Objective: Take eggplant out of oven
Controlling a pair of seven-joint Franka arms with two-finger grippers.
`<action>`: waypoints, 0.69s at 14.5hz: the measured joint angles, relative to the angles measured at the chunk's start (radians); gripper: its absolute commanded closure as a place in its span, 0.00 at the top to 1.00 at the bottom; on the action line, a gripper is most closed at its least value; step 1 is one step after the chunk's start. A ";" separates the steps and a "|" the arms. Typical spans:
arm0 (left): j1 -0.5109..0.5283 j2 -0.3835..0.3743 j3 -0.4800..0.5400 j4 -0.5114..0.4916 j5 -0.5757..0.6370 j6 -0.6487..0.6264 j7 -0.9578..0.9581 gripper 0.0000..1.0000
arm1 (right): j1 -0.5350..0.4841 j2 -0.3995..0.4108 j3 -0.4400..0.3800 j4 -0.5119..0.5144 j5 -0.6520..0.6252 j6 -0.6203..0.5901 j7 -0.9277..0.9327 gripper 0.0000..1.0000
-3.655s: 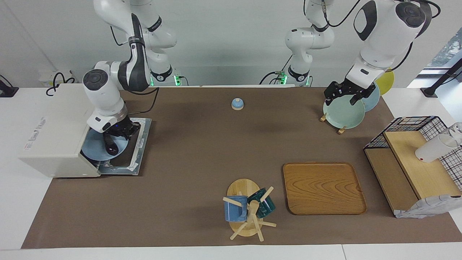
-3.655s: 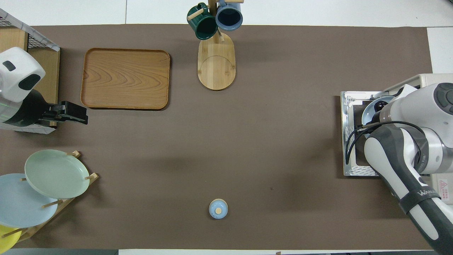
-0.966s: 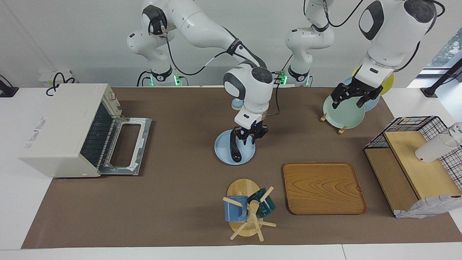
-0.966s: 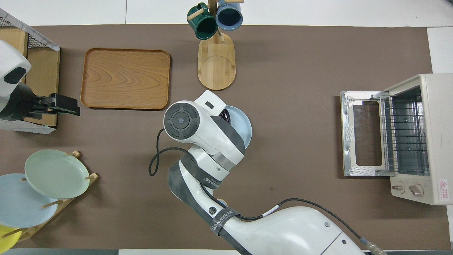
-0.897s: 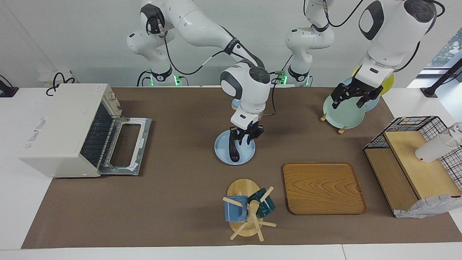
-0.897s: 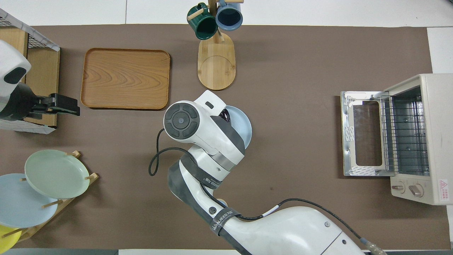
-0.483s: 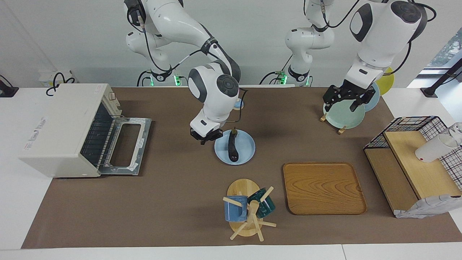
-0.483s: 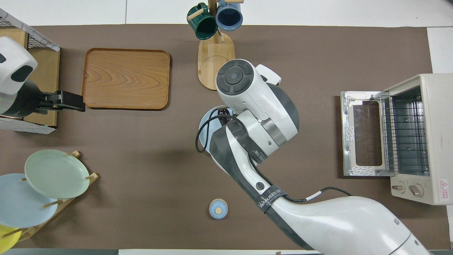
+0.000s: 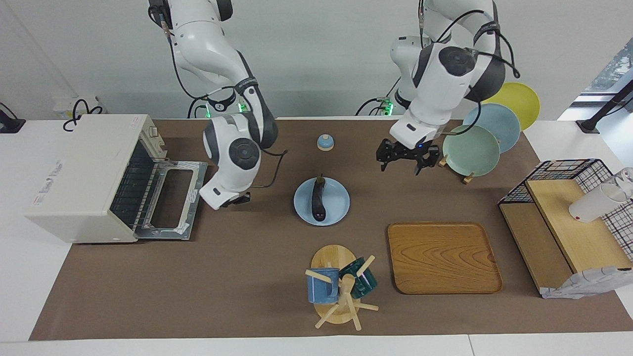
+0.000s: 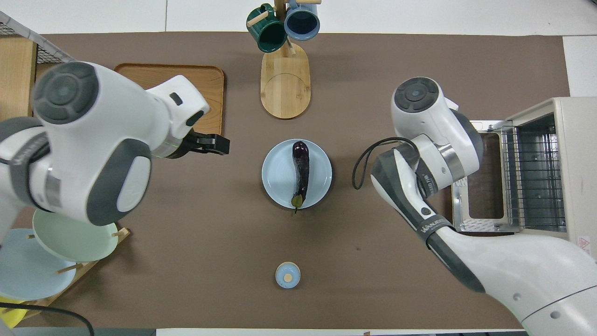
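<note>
The eggplant point(image 9: 318, 198) is lying on the plate point(image 9: 336, 210), long axis 12-to-6 in the facing view, at 3 o'clock from the right gripper point(image 9: 236, 200), its fingers closed and empty; the left gripper point(image 9: 406, 157) is spread wide.

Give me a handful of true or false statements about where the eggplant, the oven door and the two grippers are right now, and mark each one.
1. The eggplant lies on the light blue plate in the middle of the table. True.
2. The oven has its door shut. False: the door is folded down and the wire rack inside shows.
3. The right gripper is shut on the eggplant. False: it is shut but holds nothing, and hangs over the mat between the oven door and the plate.
4. The left gripper is open and empty. True.
5. The eggplant sits on the wooden tray. False: nothing lies on the tray.
</note>
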 measured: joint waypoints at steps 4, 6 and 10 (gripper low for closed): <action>-0.133 0.074 -0.001 -0.075 -0.001 0.210 -0.133 1.00 | -0.033 -0.018 0.001 -0.070 -0.002 0.057 -0.035 0.00; -0.179 0.110 -0.001 -0.097 -0.019 0.294 -0.154 1.00 | -0.037 -0.025 0.002 -0.086 -0.018 0.067 -0.067 0.00; -0.265 0.216 0.000 -0.103 -0.031 0.440 -0.192 1.00 | -0.088 -0.037 0.001 -0.144 -0.049 0.127 -0.106 0.00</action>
